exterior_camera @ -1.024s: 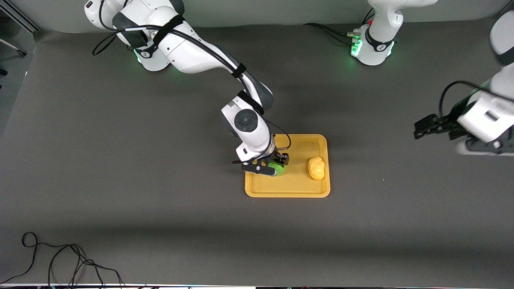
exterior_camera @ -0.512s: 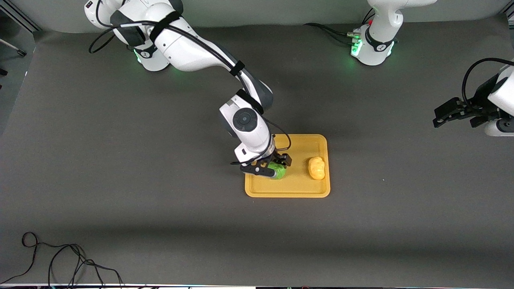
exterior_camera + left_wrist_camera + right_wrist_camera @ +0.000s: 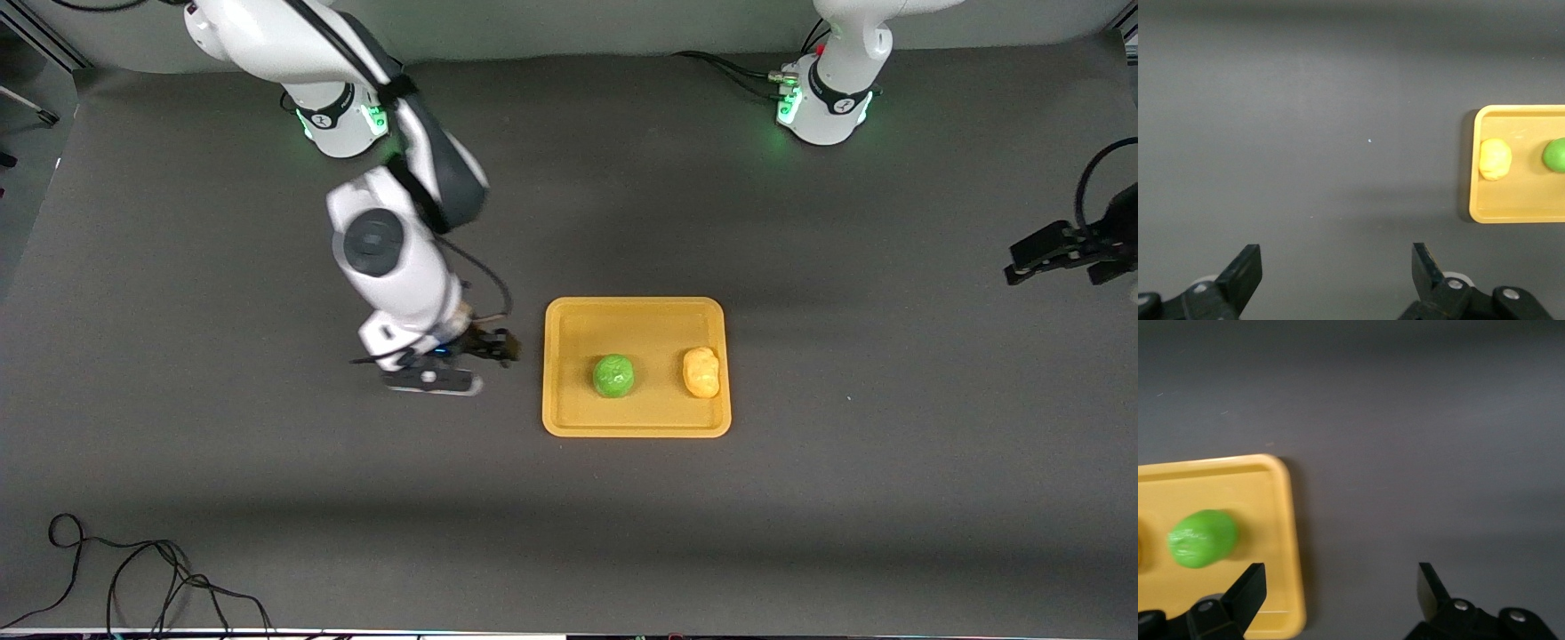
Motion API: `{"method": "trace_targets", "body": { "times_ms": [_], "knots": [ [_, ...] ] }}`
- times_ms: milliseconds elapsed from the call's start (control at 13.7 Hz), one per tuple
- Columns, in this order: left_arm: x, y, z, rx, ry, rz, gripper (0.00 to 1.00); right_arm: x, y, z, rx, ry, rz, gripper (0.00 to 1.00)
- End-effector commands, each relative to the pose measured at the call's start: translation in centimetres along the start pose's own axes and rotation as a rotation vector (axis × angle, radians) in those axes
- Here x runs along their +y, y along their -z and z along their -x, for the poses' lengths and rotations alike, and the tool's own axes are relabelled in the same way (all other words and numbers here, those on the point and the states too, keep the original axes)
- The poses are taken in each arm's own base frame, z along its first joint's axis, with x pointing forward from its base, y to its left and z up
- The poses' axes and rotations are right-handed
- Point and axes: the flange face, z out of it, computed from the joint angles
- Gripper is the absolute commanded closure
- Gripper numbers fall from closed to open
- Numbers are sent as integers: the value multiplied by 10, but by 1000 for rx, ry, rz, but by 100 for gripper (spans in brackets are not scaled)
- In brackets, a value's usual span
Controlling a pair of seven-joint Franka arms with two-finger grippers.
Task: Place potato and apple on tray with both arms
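Note:
The orange-yellow tray (image 3: 649, 324) lies at mid-table. The green apple (image 3: 613, 375) and the yellow potato (image 3: 701, 372) both rest on it, apart from each other. My right gripper (image 3: 469, 363) is open and empty over the mat, just off the tray's edge toward the right arm's end. My left gripper (image 3: 1058, 265) is open and empty, well off toward the left arm's end. The left wrist view shows the tray (image 3: 1518, 203), potato (image 3: 1495, 159) and apple (image 3: 1555, 155) ahead of its gripper (image 3: 1336, 267). The right wrist view shows the apple (image 3: 1203, 538) on the tray (image 3: 1281, 520), with its gripper (image 3: 1341, 590) over the tray's edge and the mat.
A dark grey mat (image 3: 267, 462) covers the table. A loose black cable (image 3: 133, 578) lies at the front corner toward the right arm's end. Both arm bases glow green along the top.
My right gripper let go of the apple, which stays on the tray, and swung off the tray toward the right arm's end. My left gripper drew farther toward its own end.

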Motion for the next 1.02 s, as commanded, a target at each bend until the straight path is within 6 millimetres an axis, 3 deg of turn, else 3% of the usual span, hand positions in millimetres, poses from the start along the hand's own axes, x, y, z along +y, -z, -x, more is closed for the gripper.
{"method": "trace_targets", "body": {
  "times_ms": [0,146,366,512,585,732,951],
  "knots": [
    [6,2,14,14,-26,-2,0,80,47,20,14,-34,-14,0],
    [13,3,13,20,21,3,0,127,79,9,-18,-114,-2,0],
    [32,3,13,14,12,3,0,157,134,-17,-25,-150,35,0],
    [52,4,16,7,1,-7,0,172,160,-29,-44,-68,57,0],
    [60,3,16,7,0,-12,0,194,171,-35,-51,-37,56,0],
    [62,2,16,4,-2,-30,0,230,196,-36,-52,-17,30,0],
    [57,2,16,4,1,-30,0,260,225,-26,-17,1,86,0]
  ]
}}
